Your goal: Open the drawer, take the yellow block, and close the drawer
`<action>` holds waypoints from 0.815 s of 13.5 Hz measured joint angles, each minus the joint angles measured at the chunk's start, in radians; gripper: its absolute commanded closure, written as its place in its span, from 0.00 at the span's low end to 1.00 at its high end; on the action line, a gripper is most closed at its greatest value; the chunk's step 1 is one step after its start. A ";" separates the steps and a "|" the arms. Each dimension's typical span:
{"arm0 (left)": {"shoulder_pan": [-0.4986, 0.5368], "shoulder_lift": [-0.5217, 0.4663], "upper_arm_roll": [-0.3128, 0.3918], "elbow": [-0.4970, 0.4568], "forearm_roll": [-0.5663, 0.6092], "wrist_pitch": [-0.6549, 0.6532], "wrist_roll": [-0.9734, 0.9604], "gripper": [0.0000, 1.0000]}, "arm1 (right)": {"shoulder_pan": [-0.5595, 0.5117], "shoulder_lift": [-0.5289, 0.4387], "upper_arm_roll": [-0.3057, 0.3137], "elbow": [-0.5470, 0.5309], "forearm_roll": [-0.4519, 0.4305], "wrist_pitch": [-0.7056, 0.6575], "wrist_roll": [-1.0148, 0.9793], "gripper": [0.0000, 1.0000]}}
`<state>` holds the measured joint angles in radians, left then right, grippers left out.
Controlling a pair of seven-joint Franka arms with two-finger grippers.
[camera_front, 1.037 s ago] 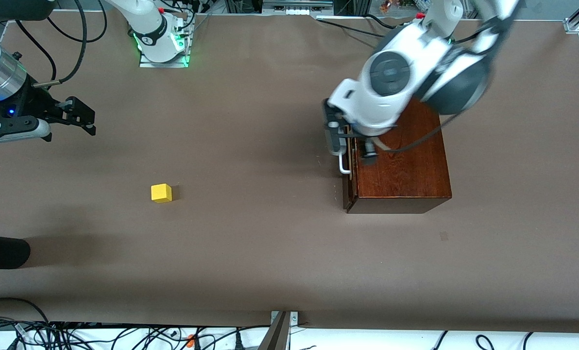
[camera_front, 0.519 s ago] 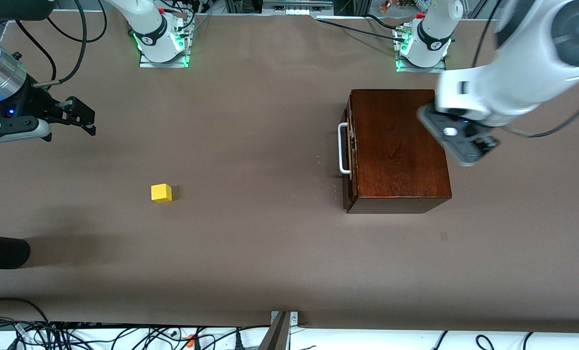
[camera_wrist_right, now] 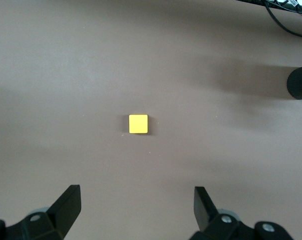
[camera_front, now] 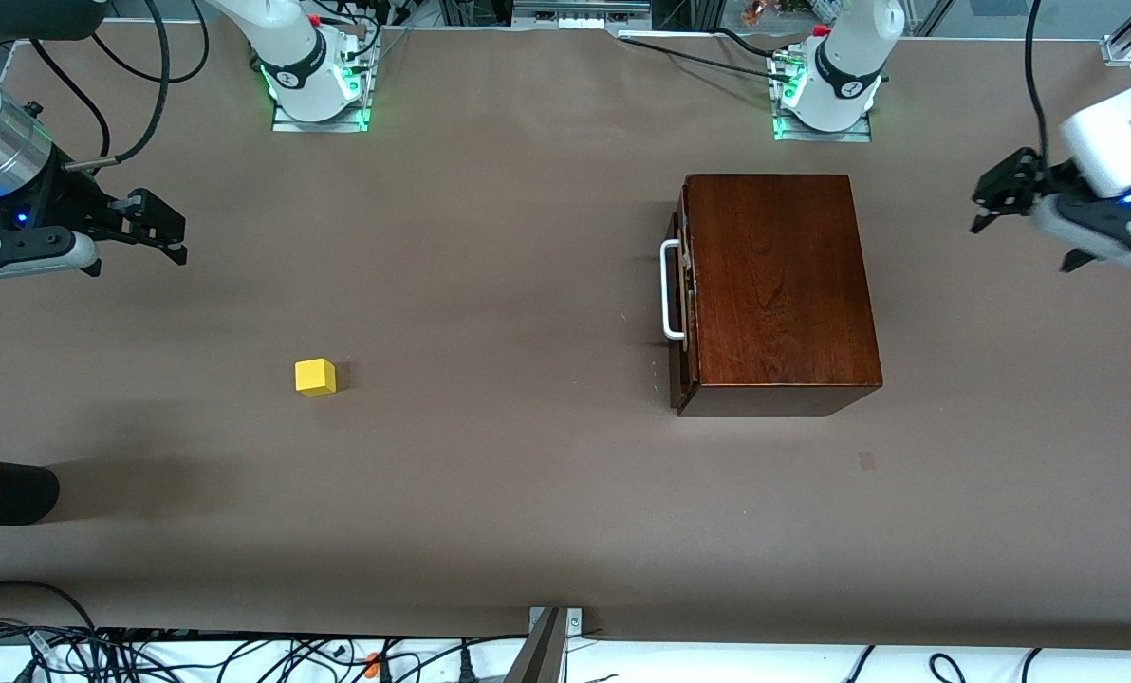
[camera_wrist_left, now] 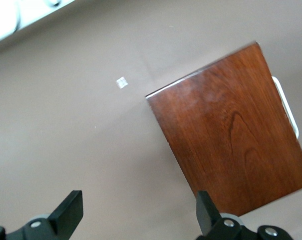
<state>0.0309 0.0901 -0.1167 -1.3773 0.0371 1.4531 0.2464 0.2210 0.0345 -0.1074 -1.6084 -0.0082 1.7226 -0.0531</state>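
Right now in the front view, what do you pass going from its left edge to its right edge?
Right gripper, open, over bare table → small bright yellow block → white U-shaped handle → closed drawer front → dark reddish-brown wooden box → left gripper, open, over the left arm's end of the table.

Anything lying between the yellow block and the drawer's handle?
No. The front view shows only bare table between the yellow block and the drawer's white handle.
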 measured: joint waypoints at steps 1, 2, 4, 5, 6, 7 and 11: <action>-0.034 -0.031 0.045 -0.034 -0.002 0.004 -0.092 0.00 | 0.000 0.000 0.000 0.000 0.000 0.000 0.000 0.00; -0.065 -0.061 0.082 -0.068 -0.003 0.008 -0.168 0.00 | 0.000 0.000 0.001 0.000 0.000 0.000 0.000 0.00; -0.103 -0.112 0.132 -0.134 -0.003 0.053 -0.233 0.00 | 0.000 0.000 0.001 0.000 0.000 0.000 0.000 0.00; -0.105 -0.131 0.141 -0.163 -0.003 0.078 -0.241 0.00 | 0.000 0.000 0.001 0.000 0.000 0.000 0.000 0.00; -0.105 -0.144 0.146 -0.182 -0.003 0.090 -0.245 0.00 | 0.000 0.000 0.001 0.000 0.000 0.000 0.000 0.00; -0.105 -0.152 0.148 -0.194 -0.003 0.097 -0.249 0.00 | 0.000 0.000 0.001 0.000 0.000 0.000 0.000 0.00; -0.105 -0.155 0.148 -0.199 -0.003 0.100 -0.261 0.00 | 0.000 0.000 0.001 0.000 0.000 0.000 0.000 0.00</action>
<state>-0.0745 -0.0644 0.0316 -1.5767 0.0344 1.5528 -0.0143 0.2214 0.0345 -0.1061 -1.6083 -0.0082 1.7227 -0.0531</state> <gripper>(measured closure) 0.000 0.000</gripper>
